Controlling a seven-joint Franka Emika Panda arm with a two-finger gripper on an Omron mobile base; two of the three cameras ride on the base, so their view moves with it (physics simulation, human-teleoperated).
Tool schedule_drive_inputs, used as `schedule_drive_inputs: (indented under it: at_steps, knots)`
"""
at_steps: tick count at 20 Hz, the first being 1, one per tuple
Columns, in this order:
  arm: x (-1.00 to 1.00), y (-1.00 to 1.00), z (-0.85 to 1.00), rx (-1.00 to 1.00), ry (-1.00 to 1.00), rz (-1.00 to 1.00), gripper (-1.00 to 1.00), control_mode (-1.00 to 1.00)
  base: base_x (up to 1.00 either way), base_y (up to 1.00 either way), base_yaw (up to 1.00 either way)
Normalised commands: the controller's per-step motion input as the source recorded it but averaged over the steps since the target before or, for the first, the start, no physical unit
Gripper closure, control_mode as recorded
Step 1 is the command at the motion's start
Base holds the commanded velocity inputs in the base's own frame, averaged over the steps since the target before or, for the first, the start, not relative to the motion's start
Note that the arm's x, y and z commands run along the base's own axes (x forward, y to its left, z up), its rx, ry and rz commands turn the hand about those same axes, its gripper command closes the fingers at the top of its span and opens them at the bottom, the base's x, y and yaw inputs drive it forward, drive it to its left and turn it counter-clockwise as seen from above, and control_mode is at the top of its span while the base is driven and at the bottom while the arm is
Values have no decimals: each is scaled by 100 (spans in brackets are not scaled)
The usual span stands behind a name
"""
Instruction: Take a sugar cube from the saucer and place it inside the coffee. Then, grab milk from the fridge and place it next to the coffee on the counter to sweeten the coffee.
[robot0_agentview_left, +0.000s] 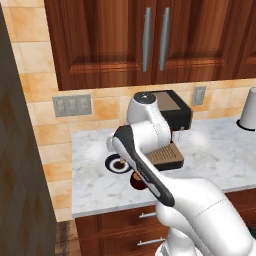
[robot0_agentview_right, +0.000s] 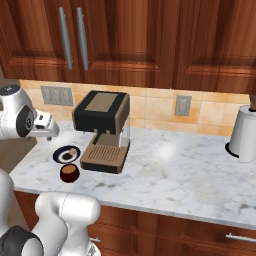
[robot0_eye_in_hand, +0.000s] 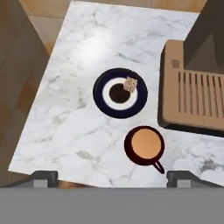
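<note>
Fingertips (robot0_eye_in_hand: 43, 176) spread wide, gripper (robot0_eye_in_hand: 112, 177) empty above the counter (robot0_eye_in_hand: 65, 131). We should centre over the sugar cube (robot0_eye_in_hand: 130, 84) on the saucer (robot0_eye_in_hand: 100, 103), beside the coffee (robot0_eye_in_hand: 144, 145), then descend straight.

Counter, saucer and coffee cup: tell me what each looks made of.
The counter looks like polished white marble: grey veins and a soft glare spot. The saucer looks like glazed ceramic: smooth navy rim, white ring, dark centre. The coffee cup seems glazed ceramic too, dark red-brown and smooth, though the render leaves that open.
</note>
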Motion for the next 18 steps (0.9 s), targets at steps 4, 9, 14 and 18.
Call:
schedule_drive_inputs:
  at_steps: [4,9,14,18]
  knots:
    - [58,29,-61,-6,0,-21,-100,-100,0,0,0]
    - [68,17,-51,-1,0,-23,-100,-100,0,0,0]
    - [55,1,-26,1,7,-18,-100,-100,0,0,0]
    - [36,-5,-44,0,15,-17,-100,-100,0,0,0]
